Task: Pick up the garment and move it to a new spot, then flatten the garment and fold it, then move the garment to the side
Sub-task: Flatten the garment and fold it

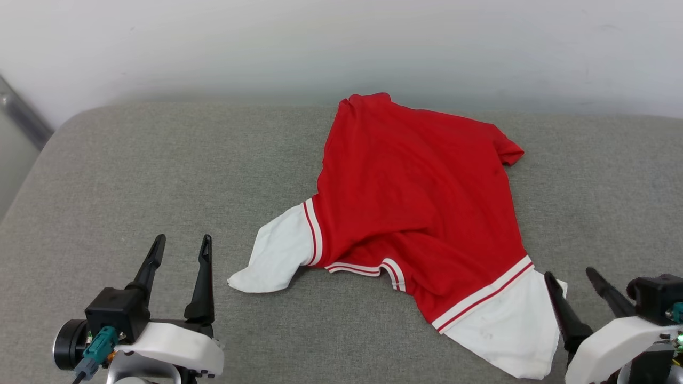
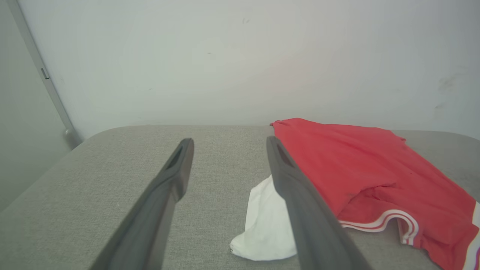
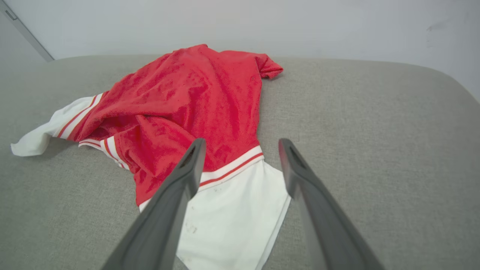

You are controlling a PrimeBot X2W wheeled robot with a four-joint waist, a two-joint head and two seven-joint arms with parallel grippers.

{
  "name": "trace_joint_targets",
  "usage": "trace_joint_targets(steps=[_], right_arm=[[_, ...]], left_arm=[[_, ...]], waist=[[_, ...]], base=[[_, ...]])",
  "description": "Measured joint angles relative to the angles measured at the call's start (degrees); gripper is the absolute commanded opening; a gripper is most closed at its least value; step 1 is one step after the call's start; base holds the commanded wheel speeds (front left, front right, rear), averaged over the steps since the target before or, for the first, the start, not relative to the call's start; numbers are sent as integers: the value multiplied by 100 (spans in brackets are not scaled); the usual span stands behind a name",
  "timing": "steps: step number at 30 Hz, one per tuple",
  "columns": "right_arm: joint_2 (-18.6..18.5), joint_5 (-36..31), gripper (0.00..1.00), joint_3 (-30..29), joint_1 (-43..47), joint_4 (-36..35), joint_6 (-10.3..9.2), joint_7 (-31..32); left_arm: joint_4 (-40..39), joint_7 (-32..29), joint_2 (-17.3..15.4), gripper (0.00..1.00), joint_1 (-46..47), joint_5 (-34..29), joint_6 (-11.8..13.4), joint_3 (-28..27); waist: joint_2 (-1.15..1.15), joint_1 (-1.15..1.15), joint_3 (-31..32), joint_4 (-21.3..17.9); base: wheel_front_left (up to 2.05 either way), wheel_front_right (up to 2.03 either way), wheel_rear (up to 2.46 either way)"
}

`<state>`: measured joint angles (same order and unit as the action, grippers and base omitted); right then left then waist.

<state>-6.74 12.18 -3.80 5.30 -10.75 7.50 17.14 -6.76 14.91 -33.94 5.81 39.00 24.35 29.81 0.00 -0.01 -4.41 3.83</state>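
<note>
Two hands are waiting at the near edge, both with fingers spread wide and holding nothing. The left hand (image 1: 182, 238) is hanging over bare worktop (image 1: 133, 176), well apart from the cloth. The right hand (image 1: 570, 273) is hovering beside and above the near sleeve (image 1: 507, 330); its inner finger is not touching the sleeve's edge.

Judging from this, no part of the task is looking done. The garment (image 1: 416, 202) is lying rumpled and ungripped, right of the worktop's centre, so the pick-up, the move, the flattening, the fold and the shift aside are all left to do.

The fingers are long, dark and matte, tapering to thin tips and rising from white shells. The worktop is wearing a grey woven cover and is looking softly padded, with rounded corners. The garment is reading as thin, limp knit. Its near sleeve is lying flat and white with faint smudges, joined to the red body by a red-and-white striped band. The other sleeve (image 1: 277, 256) is pointing toward the left hand and curling at its tip. Between the sleeves the red cloth is bunching into a loose fold along the trim. Farther back it is smoothing out and narrowing to a corner near the pale wall (image 1: 320, 42).
</note>
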Motion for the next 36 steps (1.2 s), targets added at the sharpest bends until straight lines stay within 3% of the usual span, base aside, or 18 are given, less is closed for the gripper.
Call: trace_joint_targets(steps=[4,8,13,18,26,35,36], right_arm=[[-413,156,100,288,126,-247,0,1117],[-907,676,100,704,459,-728,1,2773],[-1243,681,100,699,442,-1149,1,3883],[-1210,682,100,782,273,-881,0,4239],[-1190,702,100,934,39,-63,0,4179],[-1268,714,100,1116,-79,399,0,3955],[-1284,730,37,1134,-102,446,0,3923]], left_arm=[[-66,7,-26,100,1,-56,-13,47],[-60,7,-16,100,11,-105,-13,87],[-43,7,49,100,87,-147,-46,122],[36,-3,121,100,263,-162,-125,168],[158,-44,156,100,573,-202,-224,203],[244,-36,208,100,578,-194,-225,181],[250,-36,208,100,578,-194,-226,172]], waist=[[0,0,-69,-19],[0,0,-161,-24],[0,0,-351,37],[0,1,-546,194],[0,2,-804,490],[0,1,-937,628],[0,1,-946,627]], base=[[0,0,0],[0,0,0],[0,0,0],[0,0,0],[0,0,0],[0,0,0],[0,0,0]])
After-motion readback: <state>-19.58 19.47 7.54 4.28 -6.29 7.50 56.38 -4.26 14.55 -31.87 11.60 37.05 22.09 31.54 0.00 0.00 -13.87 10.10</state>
